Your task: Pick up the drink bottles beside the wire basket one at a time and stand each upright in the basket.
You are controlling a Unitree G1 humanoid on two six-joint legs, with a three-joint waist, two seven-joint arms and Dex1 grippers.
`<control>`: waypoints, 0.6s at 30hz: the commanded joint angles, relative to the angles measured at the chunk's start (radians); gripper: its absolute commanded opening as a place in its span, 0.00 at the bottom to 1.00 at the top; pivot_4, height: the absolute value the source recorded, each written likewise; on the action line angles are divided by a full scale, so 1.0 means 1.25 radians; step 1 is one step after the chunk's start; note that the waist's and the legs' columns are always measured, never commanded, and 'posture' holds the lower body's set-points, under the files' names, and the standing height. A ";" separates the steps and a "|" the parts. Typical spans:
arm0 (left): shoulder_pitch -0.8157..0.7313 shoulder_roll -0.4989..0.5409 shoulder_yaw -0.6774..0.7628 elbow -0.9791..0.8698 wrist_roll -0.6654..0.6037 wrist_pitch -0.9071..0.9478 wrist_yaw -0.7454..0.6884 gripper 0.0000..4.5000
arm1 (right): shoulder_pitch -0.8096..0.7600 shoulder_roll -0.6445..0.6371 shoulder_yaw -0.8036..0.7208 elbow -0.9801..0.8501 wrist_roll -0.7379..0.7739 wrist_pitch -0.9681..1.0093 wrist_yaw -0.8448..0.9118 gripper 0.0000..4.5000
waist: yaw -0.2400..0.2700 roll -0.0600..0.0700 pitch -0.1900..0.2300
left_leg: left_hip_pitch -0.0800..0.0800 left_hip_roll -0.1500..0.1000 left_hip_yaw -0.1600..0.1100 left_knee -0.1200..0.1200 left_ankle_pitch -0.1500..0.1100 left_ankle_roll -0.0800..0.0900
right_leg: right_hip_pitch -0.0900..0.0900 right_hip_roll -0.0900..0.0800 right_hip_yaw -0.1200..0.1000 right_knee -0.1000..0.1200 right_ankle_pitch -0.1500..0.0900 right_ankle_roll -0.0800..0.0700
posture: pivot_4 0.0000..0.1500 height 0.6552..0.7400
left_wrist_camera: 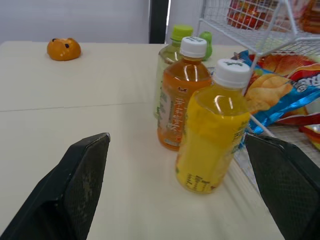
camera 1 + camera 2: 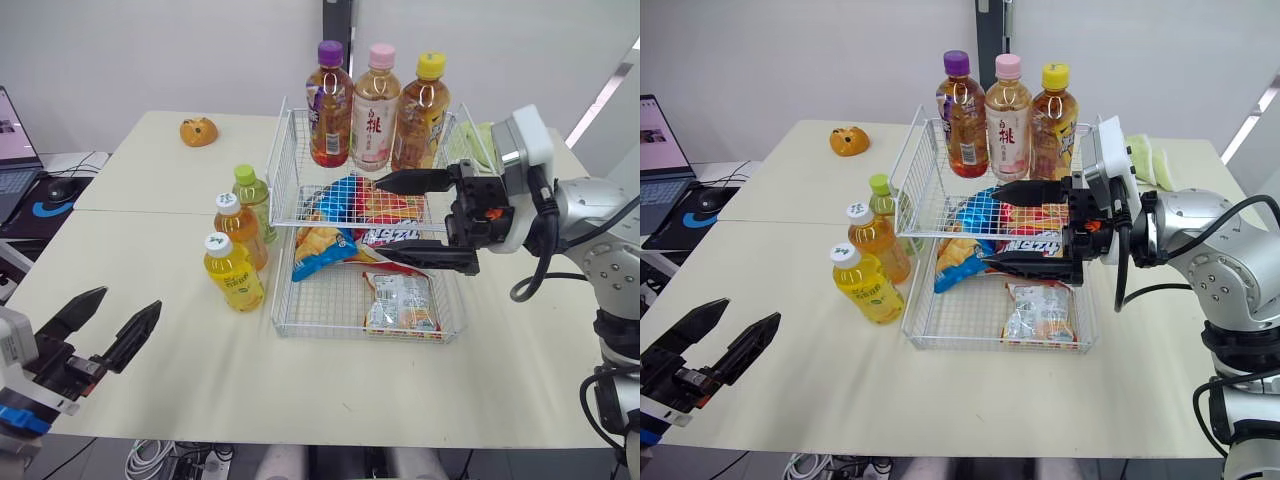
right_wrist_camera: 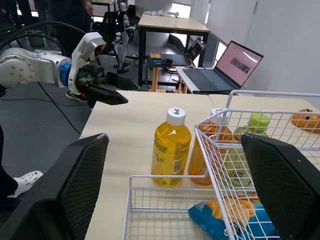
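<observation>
We see three upright bottles (image 2: 240,230) on the counter (image 2: 150,180), just left of the wire basket (image 2: 276,328). Our left pincer (image 2: 128,300), fingers apart, is nearer: the yellow bottle (image 2: 232,272) stands far-right of it. Our right pincer (image 2: 378,218), also spread, hovers over the basket.

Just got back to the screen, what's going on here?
Both tools are open and empty. The right tool hovers over the snack bags in the wire basket. The left tool is low near the front edge of the table, pointing at the yellow bottle, orange bottle and green bottle standing beside the basket. A purple-capped bottle, pink-capped bottle and yellow-capped bottle stand upright at the basket's back.
</observation>
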 commanded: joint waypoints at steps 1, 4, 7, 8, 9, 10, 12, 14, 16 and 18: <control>-0.046 0.010 -0.092 -0.021 0.042 -0.025 0.030 0.99 | 0.000 -0.001 -0.015 -0.018 -0.003 -0.014 0.011 1.00 | 0.003 0.002 -0.001 | 0.001 0.000 0.000 0.000 0.000 0.000 | 0.002 0.000 0.000 0.000 0.000 0.000 | 1.00 1.00; -0.091 0.013 -0.174 0.001 0.113 -0.046 0.053 0.99 | 0.001 -0.005 -0.020 -0.026 0.000 -0.011 0.009 1.00 | 0.003 0.002 -0.001 | 0.006 0.000 0.000 -0.001 0.000 0.000 | 0.005 0.000 0.000 -0.001 0.000 0.000 | 1.00 1.00; -0.157 0.007 -0.244 0.032 0.158 -0.066 0.077 0.99 | 0.006 -0.010 -0.026 -0.034 0.002 -0.006 0.003 1.00 | 0.004 0.003 -0.001 | 0.007 0.000 0.000 -0.002 0.000 0.000 | 0.007 0.000 0.000 -0.001 0.000 0.000 | 1.00 1.00; -0.181 0.004 -0.261 0.044 0.171 -0.071 0.088 0.99 | 0.008 -0.011 -0.027 -0.037 0.002 -0.006 0.002 1.00 | 0.004 0.003 -0.001 | 0.007 0.000 0.000 -0.002 0.000 0.000 | 0.006 0.000 0.000 -0.001 0.000 0.000 | 1.00 1.00; -0.206 0.002 -0.276 0.056 0.182 -0.077 0.098 0.99 | 0.009 -0.012 -0.029 -0.040 0.004 -0.004 -0.002 1.00 | 0.004 0.003 -0.001 | 0.007 0.000 0.000 -0.002 0.000 0.000 | 0.007 0.000 0.000 -0.001 0.000 0.000 | 1.00 1.00; -0.228 0.002 -0.288 0.068 0.196 -0.080 0.109 0.99 | 0.010 -0.013 -0.032 -0.043 0.006 -0.002 -0.005 1.00 | 0.004 0.003 -0.001 | 0.007 0.000 0.000 -0.002 0.000 0.000 | 0.007 0.000 0.000 -0.001 0.000 0.000 | 1.00 1.00; -0.268 0.009 -0.310 0.095 0.218 -0.089 0.112 0.99 | 0.012 -0.017 -0.037 -0.051 0.010 0.003 -0.013 1.00 | 0.005 0.003 -0.001 | 0.007 0.000 0.000 -0.002 0.000 0.000 | 0.006 0.000 0.000 -0.001 0.000 0.000 | 1.00 1.00; -0.302 0.014 -0.323 0.125 0.227 -0.093 0.111 0.99 | 0.016 -0.021 -0.041 -0.058 0.011 0.007 -0.019 1.00 | 0.005 0.003 -0.001 | 0.007 0.000 0.000 -0.002 0.000 0.000 | 0.006 0.000 0.000 -0.001 0.000 0.000 | 1.00 1.00; -0.329 0.017 -0.337 0.148 0.236 -0.099 0.105 0.99 | 0.017 -0.021 -0.044 -0.063 0.012 0.009 -0.025 1.00 | 0.005 0.003 -0.001 | 0.007 0.000 0.000 -0.002 0.000 0.000 | 0.006 0.000 0.000 -0.001 0.000 0.000 | 1.00 1.00; -0.352 0.016 -0.356 0.163 0.240 -0.103 0.098 0.99 | 0.019 -0.021 -0.046 -0.068 0.013 0.010 -0.034 1.00 | 0.006 0.003 -0.001 | 0.007 0.000 0.000 -0.002 0.000 0.000 | 0.006 0.000 0.000 -0.001 0.000 0.000 | 1.00 1.00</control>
